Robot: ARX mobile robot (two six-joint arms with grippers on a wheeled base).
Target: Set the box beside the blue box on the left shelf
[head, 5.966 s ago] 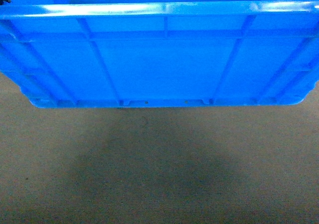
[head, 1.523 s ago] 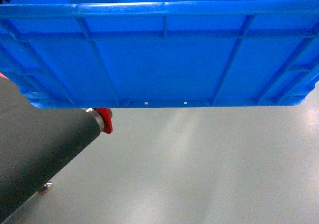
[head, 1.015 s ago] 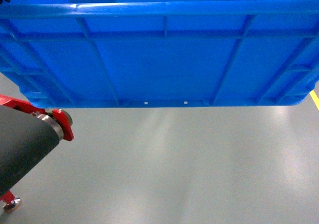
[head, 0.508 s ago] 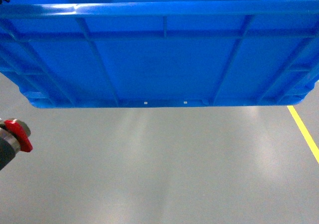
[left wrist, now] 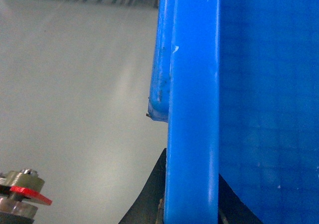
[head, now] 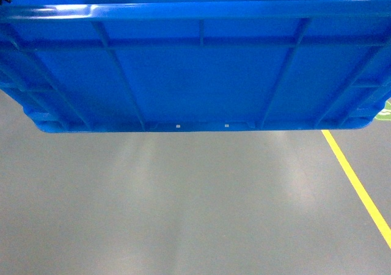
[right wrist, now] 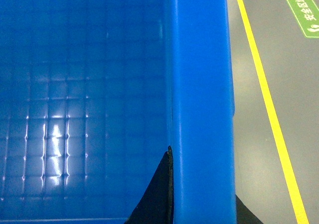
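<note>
The box [head: 195,73], a large bright blue ribbed crate, is held off the floor and fills the top half of the head view. My left gripper [left wrist: 193,186] is shut on its left rim [left wrist: 194,84], one black finger [left wrist: 152,194] outside the wall and one inside. My right gripper [right wrist: 202,186] is shut on the right rim [right wrist: 202,84], with a black finger [right wrist: 157,194] inside the crate. The crate's gridded inner floor [right wrist: 75,124] carries nothing. The left shelf and the other blue box are out of view.
Grey smooth floor [head: 183,208] lies below the crate. A yellow floor line [head: 357,186] runs along the right, with a green floor sign [right wrist: 304,12] beyond it. A red-capped metal foot [left wrist: 22,194] shows low left in the left wrist view.
The dark cylinder with the red end cap slid out of the head view to the left. The yellow line came in from the right. The crate stayed fixed in my grip.
</note>
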